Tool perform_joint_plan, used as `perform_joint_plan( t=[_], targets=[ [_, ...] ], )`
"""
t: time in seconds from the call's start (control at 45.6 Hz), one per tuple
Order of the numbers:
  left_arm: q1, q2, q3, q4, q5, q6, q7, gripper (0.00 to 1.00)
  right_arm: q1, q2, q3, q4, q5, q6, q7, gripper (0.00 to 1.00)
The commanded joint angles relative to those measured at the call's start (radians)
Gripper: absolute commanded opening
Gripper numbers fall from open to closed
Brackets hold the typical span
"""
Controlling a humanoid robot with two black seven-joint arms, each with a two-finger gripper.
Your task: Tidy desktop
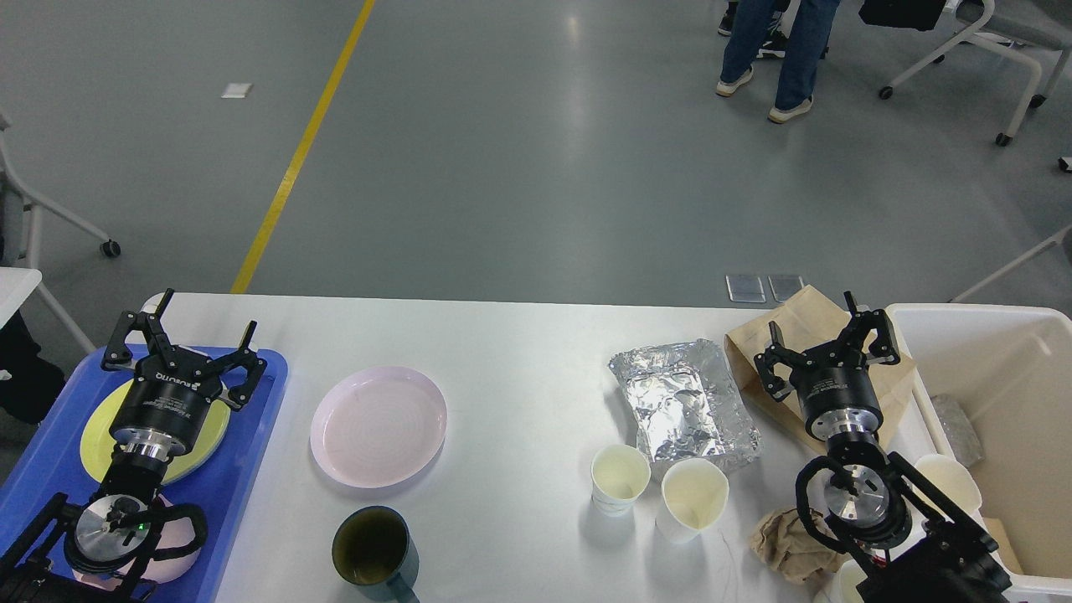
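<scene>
White counter [519,352] spanning the lower view, cream bin [1005,335] at its right end, blue tray [251,435] at left, left pincer [205,331] spread, empty, above tray, right pincer [825,327] spread, empty, above brown bag [804,322], pink plate [378,425], foil container [682,402], two paper cups [620,477]

Both arms are black, each ending in a cylindrical wrist with a bright silver ring below it. The left claw [186,333] and right claw [825,335] have thin black linkage fingers. White lettering marks each wrist housing; black cables loop beside silver joint discs.
</scene>
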Motion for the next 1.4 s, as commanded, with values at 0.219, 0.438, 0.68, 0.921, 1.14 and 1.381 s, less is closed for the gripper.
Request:
perform_joint_plan(
  t=[0.219, 0.438, 0.68, 0.921, 1.14, 1.381],
  targets=[
    [-0.001, 0.011, 0.019, 0.0, -0.017, 0.008, -0.002, 0.97, 0.0, 0.0, 0.0, 0.0, 0.0, 0.0, 0.0, 1.0],
    [-0.03, 0.126, 0.108, -0.002, -0.022, 0.008, -0.018, 0.97, 0.0, 0.0, 0.0, -0.002, 0.0, 0.0, 0.0, 1.0],
    [-0.182, 0.308, 0.351, 0.005, -0.031, 0.043, -0.041, 0.97, 0.0, 0.0, -0.002, 0.0, 0.0, 0.0, 0.0, 1.0],
    [-0.562, 0.549, 0.947, 0.017, -0.033, 0.029, -0.044, 0.97, -0.002, 0.0, 0.0, 0.0, 0.0, 0.0, 0.0, 1.0],
    [-0.956, 0.601, 1.512, 0.018, -0.026, -0.012, -0.026, 0.97, -0.002, 0.0, 0.0, 0.0, 0.0, 0.0, 0.0, 1.0],
    [-1.317, 0.474, 1.969, 0.015, -0.02, -0.018, -0.028, 0.97, -0.002, 0.0, 0.0, 0.0, 0.0, 0.0, -0.001, 1.0]
  ],
)
